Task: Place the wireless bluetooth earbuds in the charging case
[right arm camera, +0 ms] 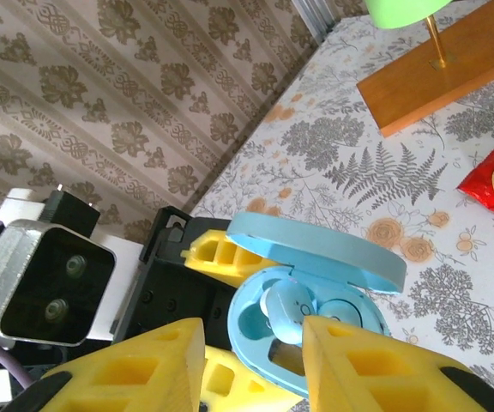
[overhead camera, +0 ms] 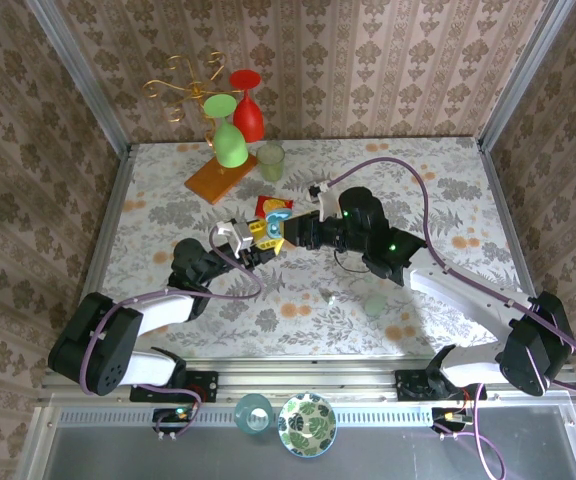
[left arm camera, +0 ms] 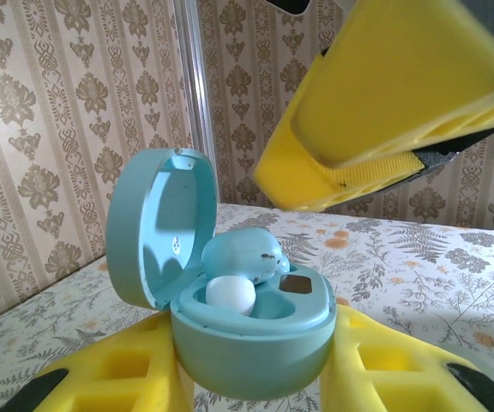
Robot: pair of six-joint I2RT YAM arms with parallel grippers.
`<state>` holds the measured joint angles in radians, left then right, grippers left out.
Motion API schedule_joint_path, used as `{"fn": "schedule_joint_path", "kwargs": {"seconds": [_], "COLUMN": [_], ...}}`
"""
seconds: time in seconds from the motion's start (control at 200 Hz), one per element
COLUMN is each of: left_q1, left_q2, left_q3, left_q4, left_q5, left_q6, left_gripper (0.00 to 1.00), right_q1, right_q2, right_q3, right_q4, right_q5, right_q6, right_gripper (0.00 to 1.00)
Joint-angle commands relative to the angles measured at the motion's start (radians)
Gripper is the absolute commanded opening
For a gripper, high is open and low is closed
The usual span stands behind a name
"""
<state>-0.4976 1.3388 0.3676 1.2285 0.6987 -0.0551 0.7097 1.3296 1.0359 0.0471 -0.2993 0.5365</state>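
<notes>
My left pincer [left arm camera: 251,378] pinches the charging case [left arm camera: 256,352] by its base, hinged open, raised over the mid worktop [overhead camera: 418,200]. One earbud [left arm camera: 243,256] sits tilted in the case, not flush. My right pincer [right arm camera: 254,330] hangs just above it, slightly spread, gripping nothing.

From above the near edge the top camera looks down over the whole worktop [overhead camera: 438,180], while both wrist cameras, facing each other, closely share the charging case [left arm camera: 256,343].

Beige damask wallpaper walls [overhead camera: 388,70], floral-print tbl top [overhead camera: 468,200], alu corner posts [overhead camera: 78,75]
</notes>
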Motion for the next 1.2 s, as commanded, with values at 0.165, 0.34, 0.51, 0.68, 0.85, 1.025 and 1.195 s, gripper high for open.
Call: {"fn": "schedule_joint_path", "kwargs": {"seconds": [0.165, 0.34, 0.51, 0.68, 0.85, 1.025, 1.195], "left_q1": [0.001, 0.001, 0.001, 0.001, 0.001, 0.001, 0.001], "left_q2": [-0.028, -0.023, -0.023, -0.015, -0.014, -0.012, -0.010], "left_q3": [0.010, 0.008, 0.000, 0.008, 0.008, 0.012, 0.016], "left_q4": [0.048, 0.048, 0.048, 0.049, 0.048, 0.049, 0.049], "left_q5": [0.020, 0.030, 0.021, 0.031, 0.033, 0.037, 0.044], "left_q6": [0.003, 0.001, 0.005, 0.003, 0.005, 0.002, 0.000], "left_gripper": [0.26, 0.26, 0.26, 0.26, 0.26, 0.26, 0.26], "right_q1": [-0.003, -0.003, -0.003, -0.003, 0.001, 0.000, 0.000], "right_q2": [0.041, 0.047, 0.023, 0.045, 0.054, 0.056, 0.097], "right_q3": [0.045, 0.056, 0.048, 0.068, 0.082, 0.092, 0.105], "right_q4": [-0.059, -0.058, -0.049, -0.069, -0.062, -0.075, -0.074], "right_q5": [-0.011, -0.021, -0.015, -0.021, -0.034, -0.034, -0.039], "right_q6": [-0.058, -0.076, -0.084, -0.092, -0.096, -0.109, -0.110], "right_gripper": [0.31, 0.30, 0.31, 0.31, 0.29, 0.27, 0.26]}}
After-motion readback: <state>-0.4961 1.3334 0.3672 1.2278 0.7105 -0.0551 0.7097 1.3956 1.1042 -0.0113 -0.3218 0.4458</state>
